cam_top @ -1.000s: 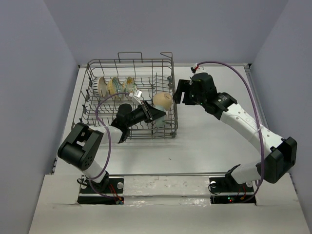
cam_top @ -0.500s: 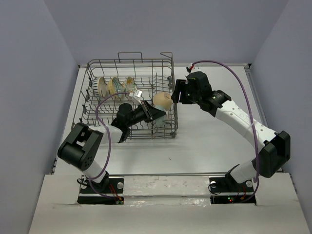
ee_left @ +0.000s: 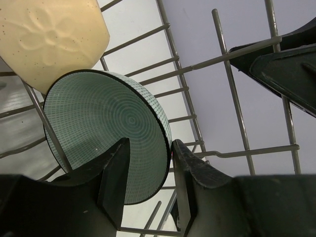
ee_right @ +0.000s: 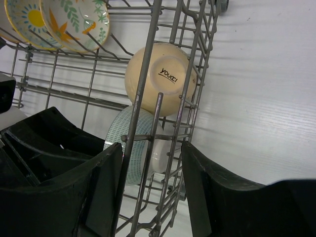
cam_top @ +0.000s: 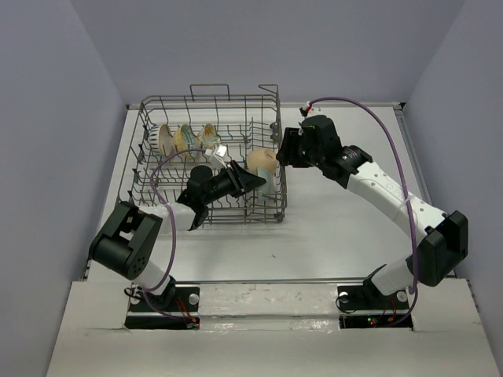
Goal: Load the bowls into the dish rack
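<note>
The left end effector (ee_left: 150, 146) reaches into the near right part of the dish rack (cam_top: 208, 100). Its fingers are partly spread on either side of the pale teal bowl (ee_left: 108, 128), which stands on edge between the tines. Whether they press on the bowl cannot be told. Just beyond the teal bowl, the tan bowl (ee_right: 158, 79) also stands on edge against the rack's right wall. Outside that wall, above the white surface (cam_top: 346, 228), the right end effector (ee_right: 152, 147) hangs with its fingers about halfway apart, closed around the wall. Three more bowls (cam_top: 186, 138) stand on edge in a row at the rack's far left.
</note>
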`<state>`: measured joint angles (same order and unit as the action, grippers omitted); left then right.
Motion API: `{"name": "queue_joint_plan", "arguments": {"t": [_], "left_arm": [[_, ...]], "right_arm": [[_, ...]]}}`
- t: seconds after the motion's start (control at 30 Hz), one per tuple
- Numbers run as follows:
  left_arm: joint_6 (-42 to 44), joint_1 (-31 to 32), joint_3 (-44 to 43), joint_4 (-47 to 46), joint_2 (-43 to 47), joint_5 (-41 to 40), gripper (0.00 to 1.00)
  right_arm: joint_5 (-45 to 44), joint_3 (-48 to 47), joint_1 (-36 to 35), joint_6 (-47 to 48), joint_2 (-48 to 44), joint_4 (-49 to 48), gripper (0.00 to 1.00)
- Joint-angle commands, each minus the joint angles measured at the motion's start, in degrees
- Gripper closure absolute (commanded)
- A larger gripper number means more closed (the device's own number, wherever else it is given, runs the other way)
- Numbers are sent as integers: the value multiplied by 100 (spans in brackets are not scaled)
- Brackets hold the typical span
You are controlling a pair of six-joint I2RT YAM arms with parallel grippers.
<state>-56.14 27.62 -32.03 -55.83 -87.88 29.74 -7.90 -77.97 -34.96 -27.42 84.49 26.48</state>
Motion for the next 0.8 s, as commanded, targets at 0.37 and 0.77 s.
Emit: {"name": "queue_joint_plan", "arguments": {"t": [0.37,0.77], "left_arm": [[498,-46,-225,705,482,-380,53],[1043,-37,-462,1962,930,-926,54]], "right_arm": [[-124,-280,24,52,33,-187,44],[-124,-288,24,53,59,-187,45]]}}
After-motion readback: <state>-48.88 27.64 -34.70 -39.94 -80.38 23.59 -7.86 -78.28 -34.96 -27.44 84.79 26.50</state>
